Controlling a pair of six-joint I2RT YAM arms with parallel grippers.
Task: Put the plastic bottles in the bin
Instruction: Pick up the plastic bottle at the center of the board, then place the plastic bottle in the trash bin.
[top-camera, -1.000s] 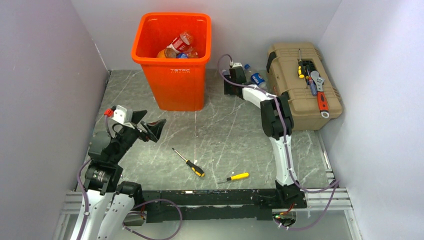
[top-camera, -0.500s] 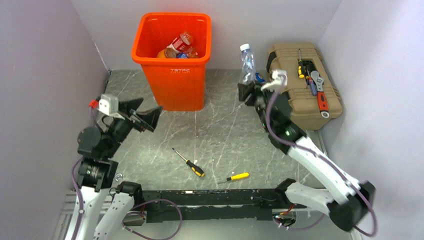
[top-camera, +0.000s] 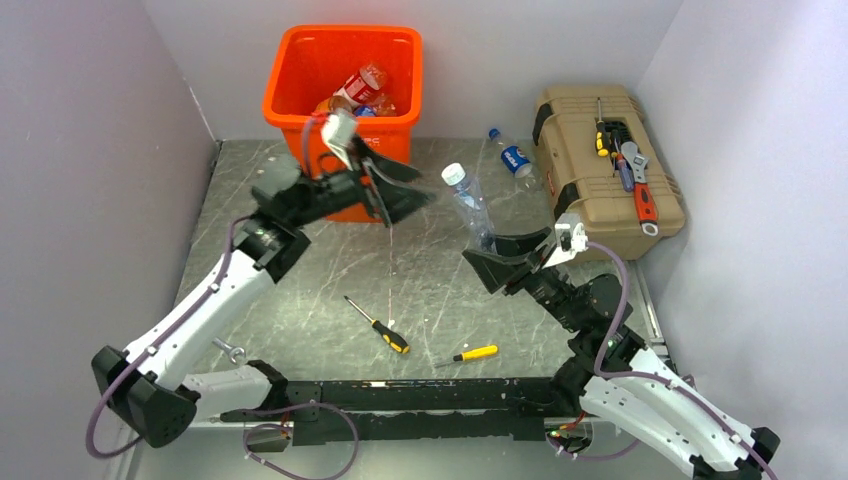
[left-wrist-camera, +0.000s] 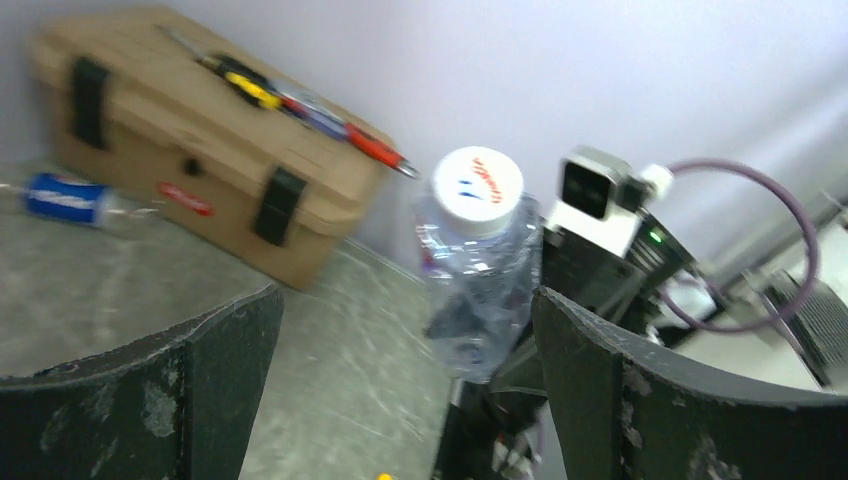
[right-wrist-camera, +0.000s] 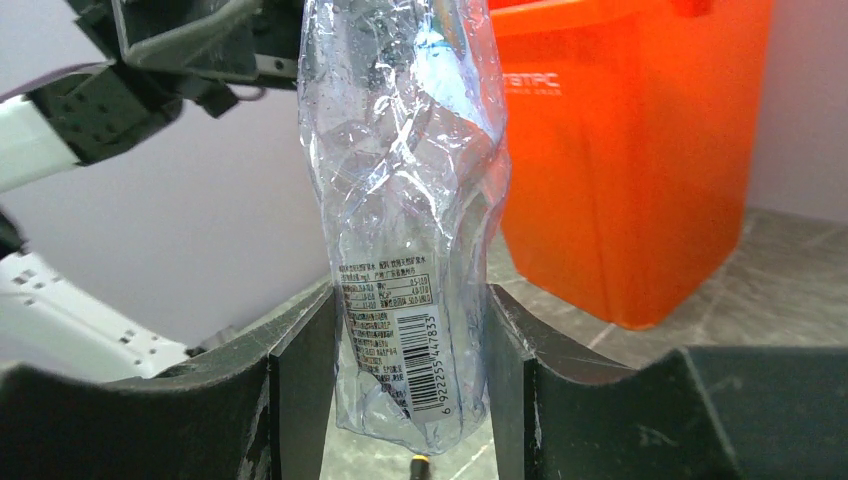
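Top view: the bin (top-camera: 283, 70) stands at the back of the table (top-camera: 440, 290), with several plastic bottles (top-camera: 360, 88) lying inside it. The left gripper (top-camera: 408, 190) hangs in front of the bin's front wall, jaws spread wide and empty. Right of the bin and nearer the arms, the right gripper (top-camera: 497, 252) clamps the base of a crushed clear bottle (top-camera: 468, 205), which tilts with its white cap toward the bin. 1 blue-labelled bottle (top-camera: 513, 157) lies on the table right of the bin, just beside the tan toolbox (top-camera: 605, 170). 2 screwdrivers (top-camera: 378, 326) lie well in front of the bin.

Left wrist view: the wide-set jaws frame the crushed clear bottle (left-wrist-camera: 480, 290) without touching it. The tan toolbox (left-wrist-camera: 200, 150) and the blue-labelled bottle (left-wrist-camera: 65, 197) show behind.

Right wrist view: both fingers (right-wrist-camera: 300, 370) press the lower sides of the crushed clear bottle (right-wrist-camera: 400, 200), at its barcode label. The bin (right-wrist-camera: 640, 170) rises just behind it, to the right.
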